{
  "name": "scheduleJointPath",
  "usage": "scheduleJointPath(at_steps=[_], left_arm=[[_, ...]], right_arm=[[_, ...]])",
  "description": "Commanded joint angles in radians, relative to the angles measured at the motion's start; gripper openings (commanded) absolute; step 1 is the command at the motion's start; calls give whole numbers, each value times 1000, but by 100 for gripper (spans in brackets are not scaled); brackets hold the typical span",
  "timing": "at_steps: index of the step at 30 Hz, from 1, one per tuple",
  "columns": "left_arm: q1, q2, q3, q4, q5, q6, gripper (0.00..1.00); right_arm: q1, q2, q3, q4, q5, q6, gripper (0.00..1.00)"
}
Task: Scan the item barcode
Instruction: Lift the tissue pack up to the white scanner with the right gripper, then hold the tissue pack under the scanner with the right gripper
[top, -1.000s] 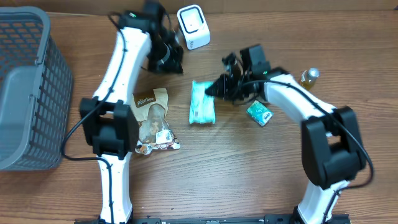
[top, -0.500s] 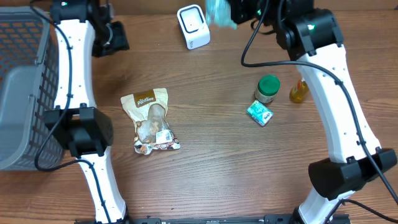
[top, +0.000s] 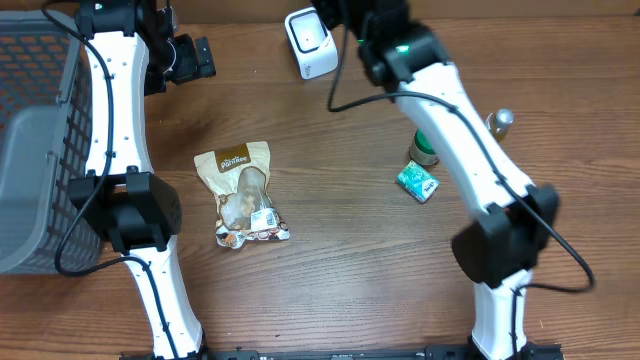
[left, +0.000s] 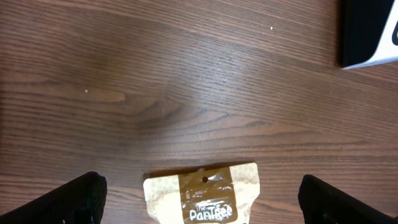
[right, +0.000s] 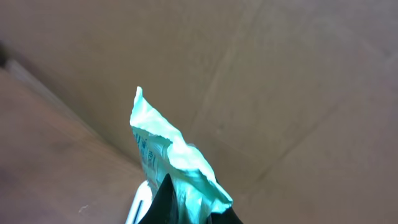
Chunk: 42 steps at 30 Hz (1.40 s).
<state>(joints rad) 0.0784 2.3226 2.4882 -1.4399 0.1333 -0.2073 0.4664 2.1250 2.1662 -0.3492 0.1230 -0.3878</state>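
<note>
Here, the right gripper (right: 189, 211) sits just right of the scanner (top: 310, 42) at the far edge of the table (top: 330, 280). It is clenched on the bottom of a teal packet (right: 171, 165), which stands up crumpled from its fingers in the wrist view, though the overhead view hides the packet itself. The left gripper (top: 198, 58) hangs well left of the scanner, released with its jaws spread wide, while a snack bag (top: 243, 193) lies flat to the near-left of the scanner and a small teal box (top: 417, 182) to its near-right, both well apart from it.
</note>
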Motion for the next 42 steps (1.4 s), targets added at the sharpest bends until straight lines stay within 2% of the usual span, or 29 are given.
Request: scheduleJointPath(at_steps=[1, 6, 11, 39, 42], left_arm=[[-6, -2, 19, 1, -11, -3, 100], [-6, -2, 19, 1, -11, -3, 99], [-6, -2, 19, 1, -11, -3, 100], [-6, -2, 19, 1, -11, -3, 99], [-6, -2, 19, 1, -11, -3, 100]], right_arm=[[11, 108, 6, 142, 142, -108, 4], [11, 233, 6, 303, 195, -172, 4], [12, 328, 6, 386, 210, -171, 4], [64, 408, 6, 336, 197, -158, 4], [78, 408, 6, 311, 197, -90, 4]])
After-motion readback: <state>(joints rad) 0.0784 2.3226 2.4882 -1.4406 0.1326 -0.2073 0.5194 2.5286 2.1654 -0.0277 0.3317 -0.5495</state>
